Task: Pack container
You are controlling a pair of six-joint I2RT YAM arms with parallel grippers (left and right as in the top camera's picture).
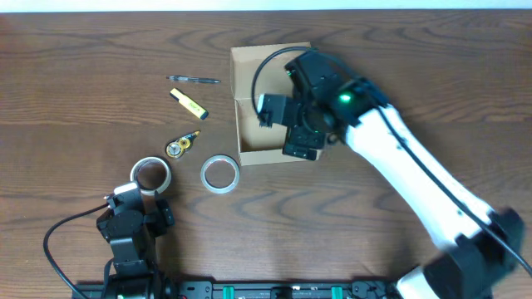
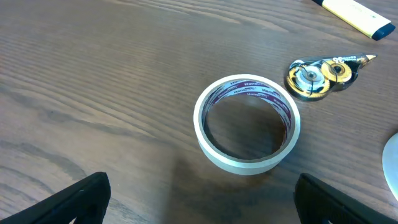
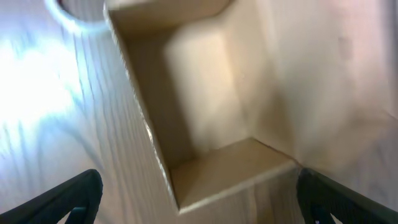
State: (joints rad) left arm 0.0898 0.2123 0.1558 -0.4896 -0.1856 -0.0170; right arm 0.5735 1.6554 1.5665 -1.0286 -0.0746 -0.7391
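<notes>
Left gripper [image 2: 200, 196] jaws stand wide apart, empty, with the masking tape roll [image 2: 245, 163] lying flat on the tabletop [image 2: 93, 74] just ahead, right of centre between them. Farther off, the open cardboard box [image 1: 247, 124] sits under the right gripper [image 3: 199, 196], its jaws also apart; the left arm is nearer the roll.

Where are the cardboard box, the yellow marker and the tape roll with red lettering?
cardboard box [image 1: 253, 129], overhead view, bare inside floor.
yellow marker [image 1: 189, 103], overhead view, middle of its body.
tape roll [image 2: 245, 165], left wrist view, front outer wall.
</notes>
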